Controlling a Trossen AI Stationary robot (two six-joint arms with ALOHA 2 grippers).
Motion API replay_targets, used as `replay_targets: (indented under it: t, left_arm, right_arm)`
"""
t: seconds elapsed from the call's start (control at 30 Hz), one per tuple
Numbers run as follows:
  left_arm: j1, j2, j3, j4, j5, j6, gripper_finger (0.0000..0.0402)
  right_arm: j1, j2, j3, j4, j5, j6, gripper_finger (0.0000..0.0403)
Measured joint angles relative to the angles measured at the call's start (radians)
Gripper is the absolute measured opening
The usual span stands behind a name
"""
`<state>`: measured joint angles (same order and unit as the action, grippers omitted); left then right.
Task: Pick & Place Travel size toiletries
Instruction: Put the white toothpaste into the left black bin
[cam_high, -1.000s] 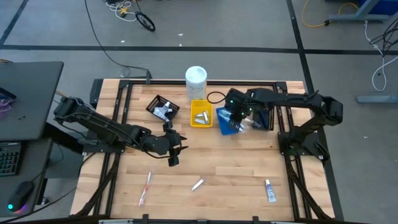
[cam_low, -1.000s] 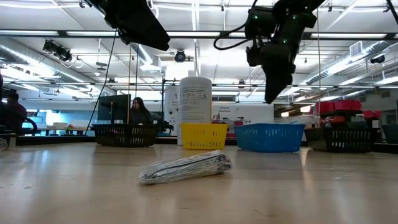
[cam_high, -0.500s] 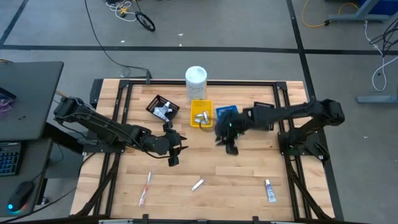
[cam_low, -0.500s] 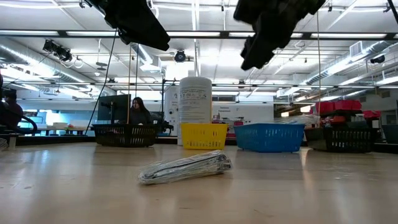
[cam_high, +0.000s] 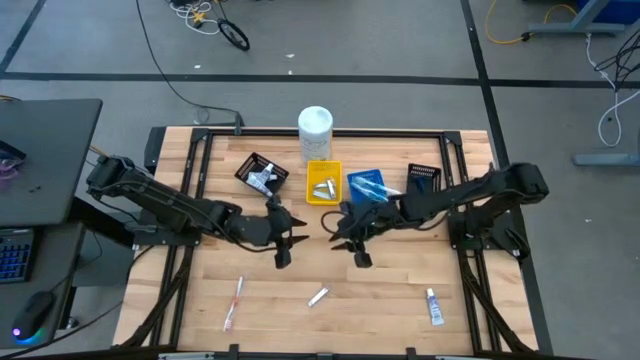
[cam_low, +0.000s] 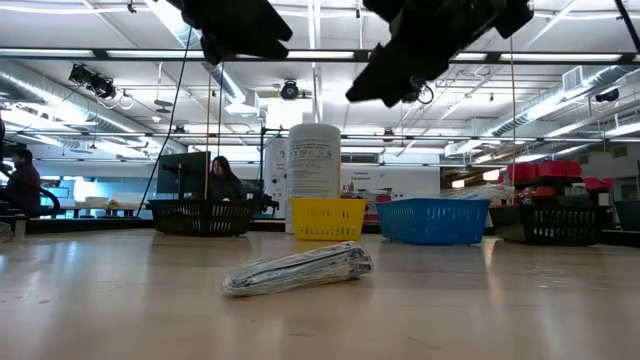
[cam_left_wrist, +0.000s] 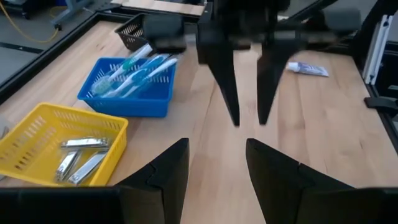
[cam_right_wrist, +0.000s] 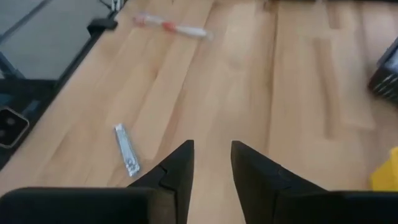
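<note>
Wooden table (cam_high: 400, 290), high view: right gripper (cam_high: 352, 240) is out over the middle with nothing in it; left gripper (cam_high: 285, 240) waits just beside it, also carrying nothing. Loose toiletries lie along the near edge: pink toothbrush (cam_high: 236, 300), silvery wrapped nail clipper, white tube (cam_high: 434, 306). Sorted ones sit at the far side in the black tray (cam_high: 262, 173), yellow tray (cam_high: 322, 182) and blue tray (cam_high: 367, 186), next to the white container (cam_high: 315, 126). I'd say sorting is by type, and the right arm is heading for the next loose item.

Low view: the nail clipper lies flat in front; both arms are dark shapes overhead, well clear of the table.

Left wrist view: left fingers (cam_left_wrist: 163, 171) stand apart with a clear gap, empty. It faces the right gripper (cam_left_wrist: 247, 118), whose jaws hang narrow and part open. Toothbrushes (cam_left_wrist: 134, 65) fill the blue tray, metal pieces in the yellow one; the tube (cam_left_wrist: 308, 69) lies beyond.

Right wrist view: right fingers (cam_right_wrist: 179, 165) are narrowly parted, nothing between. Nail clipper near, toothbrush (cam_right_wrist: 171, 27) farther; blurred, so which is the target is unclear.
</note>
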<state>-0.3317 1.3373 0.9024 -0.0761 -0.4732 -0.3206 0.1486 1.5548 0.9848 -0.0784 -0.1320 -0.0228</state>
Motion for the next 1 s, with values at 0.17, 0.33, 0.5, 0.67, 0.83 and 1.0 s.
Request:
replay_targets:
  t: [0.17, 0.33, 0.5, 0.67, 0.83, 1.0]
  left_arm:
    - [0.004, 0.0, 0.0, -0.002, 0.022, -0.008, 0.0169]
    - [0.004, 0.006, 0.0, -0.003, 0.017, -0.043, 0.0169]
    - [0.004, 0.006, 0.0, -0.004, 0.014, -0.065, 0.0169]
    - [0.004, 0.006, -0.002, -0.006, 0.018, -0.093, 0.0169]
    - [0.004, 0.006, -0.005, -0.027, 0.022, -0.133, 0.0169]
    - [0.004, 0.006, -0.005, -0.031, 0.022, -0.098, 0.0169]
  right_arm:
    - [0.023, 0.058, -0.001, -0.085, 0.001, 0.032, 0.0145]
    - [0.057, 0.029, 0.036, -0.538, -0.015, 0.366, 0.016]
    - [0.186, 0.006, 0.016, -0.968, -0.268, 0.844, 0.0161]
    - [0.303, 0.007, -0.12, -0.958, -0.473, 1.181, 0.0161]
    - [0.376, 0.007, -0.238, -0.818, -0.627, 1.404, 0.0161]
    - [0.447, 0.007, -0.244, -0.685, -0.607, 1.551, 0.0161]
